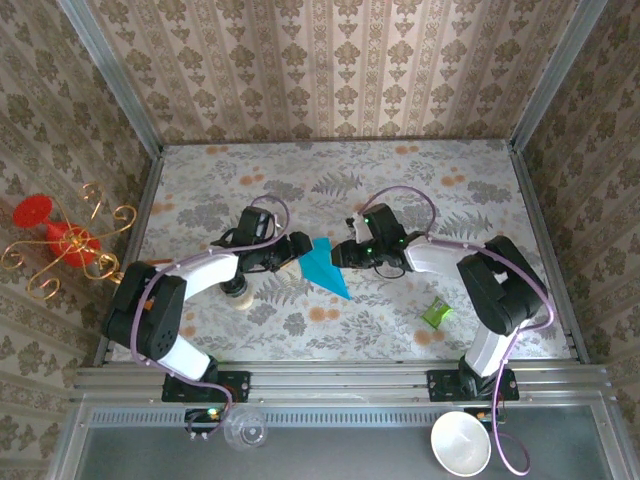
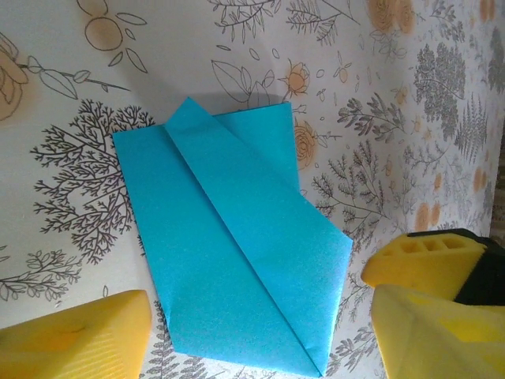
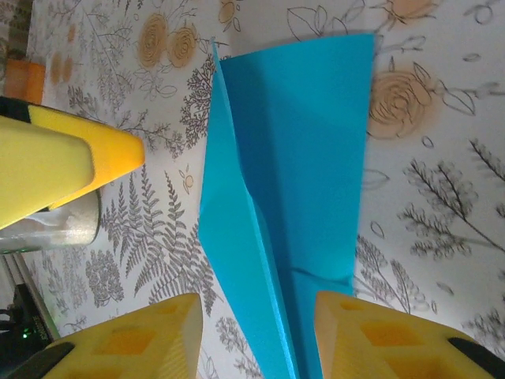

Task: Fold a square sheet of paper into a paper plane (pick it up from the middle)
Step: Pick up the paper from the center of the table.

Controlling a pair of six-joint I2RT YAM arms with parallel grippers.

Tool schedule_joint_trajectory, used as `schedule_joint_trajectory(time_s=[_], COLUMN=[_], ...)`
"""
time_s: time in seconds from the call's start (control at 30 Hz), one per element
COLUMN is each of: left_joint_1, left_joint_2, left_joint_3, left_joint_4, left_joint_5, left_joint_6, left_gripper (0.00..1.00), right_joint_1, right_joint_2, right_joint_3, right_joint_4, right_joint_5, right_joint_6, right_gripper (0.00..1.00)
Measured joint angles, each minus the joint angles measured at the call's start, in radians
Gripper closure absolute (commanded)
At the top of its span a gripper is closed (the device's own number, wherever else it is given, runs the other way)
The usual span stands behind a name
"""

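Roughly mid-table, the folded teal paper (image 1: 325, 266) lies on the floral tabletop (image 1: 200, 190), with its pointed end toward the near edge and its blunt end toward the far wall. In the left wrist view, one diagonal flap lies over the lower layer, the crease running from the top corner down to the tip. In the right wrist view, one long edge lifts slightly off the surface as a ridge.

The left gripper (image 1: 297, 250) is just beside the paper's left edge, jaws apart. Its yellow fingers (image 2: 79, 339) stand on either side of the paper and grip nothing.

The right gripper (image 1: 338, 253) is at the paper's right edge, jaws also apart. Its fingers (image 3: 379, 339) straddle the raised ridge. One finger overlaps the paper's edge, but contact cannot be told, and there is no clamp.

The two grippers face each other across the sheet, near but apart. A small cup (image 1: 237, 291) stands beside the left arm's forearm. A green crumpled wrapper (image 1: 436, 313) lies well to the right, near the right arm.
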Motion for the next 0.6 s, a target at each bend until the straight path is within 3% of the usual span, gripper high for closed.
schedule_joint_trajectory(time_s=[0.2, 0.4, 0.6], left_joint_1=[0.007, 0.019, 0.045], left_joint_2=[-0.027, -0.03, -0.061], left_joint_3=[-0.024, -0.048, -0.077], left_joint_4=[0.037, 0.071, 0.133], left_joint_5=[0.0, 0.008, 0.039], left_joint_6=[-0.009, -0.009, -0.009], left_gripper=[0.19, 0.19, 0.18], right_joint_1=[0.0, 0.0, -0.008], right_joint_2=[0.078, 0.12, 0.1], right_joint_3=[0.051, 0.088, 0.063], right_joint_4=[-0.022, -0.035, 0.032], right_joint_5=[-0.056, -0.087, -0.104], right_joint_6=[-0.058, -0.098, -0.058], right_gripper=[0.7, 0.92, 0.97])
